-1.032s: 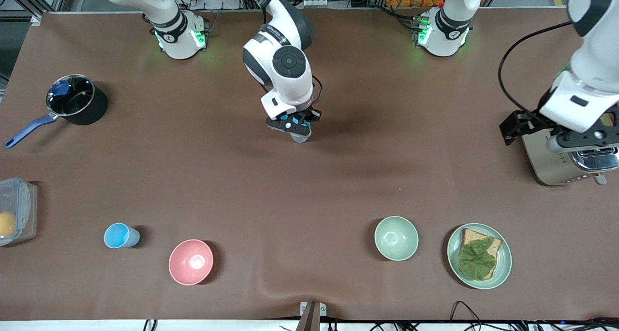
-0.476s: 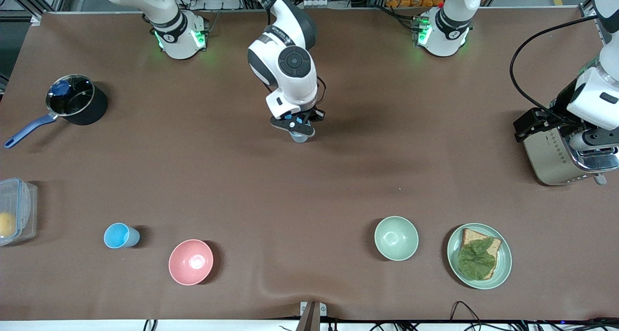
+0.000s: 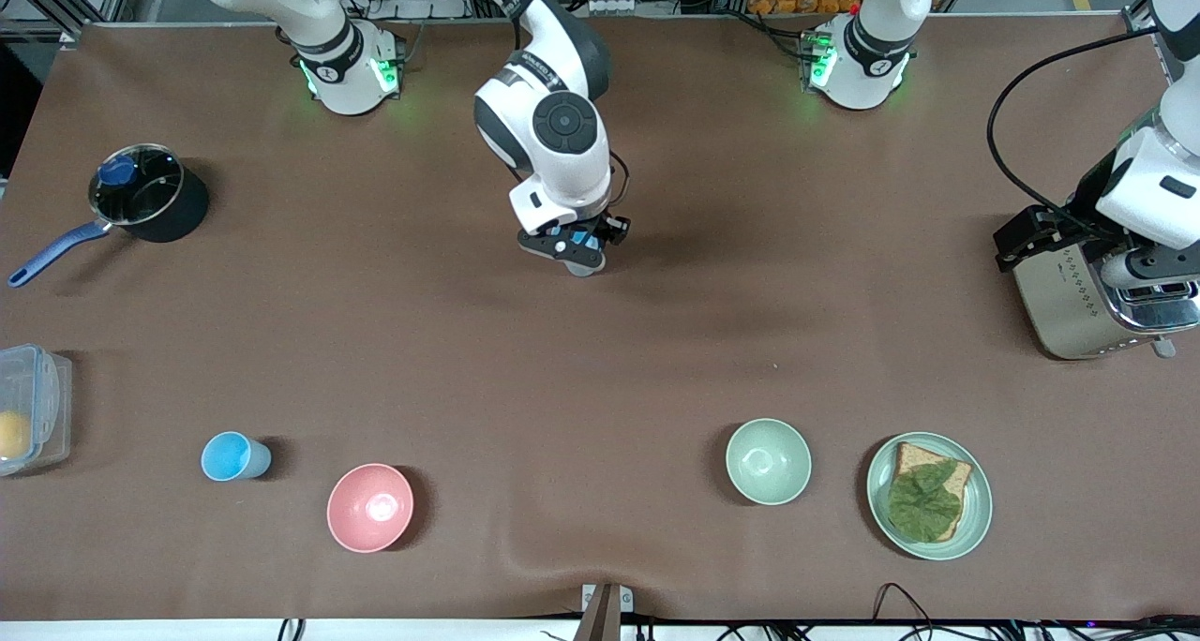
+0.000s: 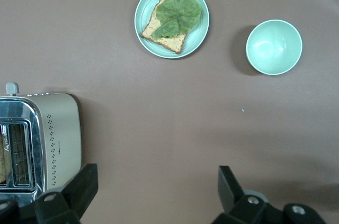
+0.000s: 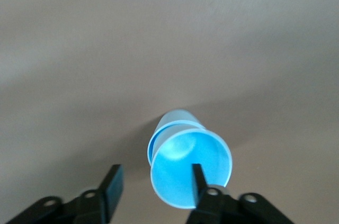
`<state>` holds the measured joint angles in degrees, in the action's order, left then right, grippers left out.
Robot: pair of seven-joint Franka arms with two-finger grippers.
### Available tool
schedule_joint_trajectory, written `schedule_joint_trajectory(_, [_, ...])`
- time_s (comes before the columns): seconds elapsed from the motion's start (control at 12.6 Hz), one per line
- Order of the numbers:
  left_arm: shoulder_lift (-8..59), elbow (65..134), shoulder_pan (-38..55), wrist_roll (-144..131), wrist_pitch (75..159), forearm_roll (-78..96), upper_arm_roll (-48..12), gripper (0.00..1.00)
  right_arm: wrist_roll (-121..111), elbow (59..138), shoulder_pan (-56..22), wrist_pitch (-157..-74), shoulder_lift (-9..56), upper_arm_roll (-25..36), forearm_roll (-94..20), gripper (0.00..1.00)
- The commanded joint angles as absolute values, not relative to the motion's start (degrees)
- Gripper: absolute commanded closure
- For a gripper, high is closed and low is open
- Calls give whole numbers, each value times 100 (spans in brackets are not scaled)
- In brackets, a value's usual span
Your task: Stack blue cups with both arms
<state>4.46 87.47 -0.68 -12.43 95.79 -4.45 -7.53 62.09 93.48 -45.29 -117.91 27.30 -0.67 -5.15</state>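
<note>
Two blue cups [image 5: 188, 166], one nested in the other, stand at the table's middle; only a bit of them shows in the front view [image 3: 583, 267]. My right gripper [image 3: 574, 247] is right over them, also seen in its wrist view [image 5: 155, 184]. It is open: one finger [image 5: 198, 179] is in the top cup's mouth, the other [image 5: 113, 184] is outside, clear of the wall. A third blue cup [image 3: 234, 456] stands alone near the front camera, toward the right arm's end. My left gripper [image 3: 1029, 236] [image 4: 156, 192] hangs open and empty beside the toaster.
A toaster [image 3: 1078, 304] [image 4: 45, 139] stands at the left arm's end. A pink bowl [image 3: 369, 507], a pale green bowl [image 3: 768, 460] [image 4: 274, 46] and a plate with bread and a leaf [image 3: 975, 519] [image 4: 143, 28] stand near the front camera. A saucepan [image 3: 148, 193] and a clear box [image 3: 33, 407] are at the right arm's end.
The left arm has drawn back toward its end of the table and then held still. The right gripper has shifted and turned slightly over the nested cups.
</note>
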Motion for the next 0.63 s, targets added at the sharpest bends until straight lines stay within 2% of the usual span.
schedule_joint_trajectory(0.0, [272,8851,-105,-1090,9457,-308,-773,0,5112,9194,-3835,-11034,2339,-79,-519,0])
schedule_joint_trajectory(0.24, [255,8824,-105,-1081,9387,-316,-765,0,3110,9246,-2728,-10215,1865,-79,-519,0])
schedule_joint_trajectory(0.56, [229,8789,-97,-1064,9220,-316,-809,0,1374,9255,-1111,-9854,1355,-53,-510,0])
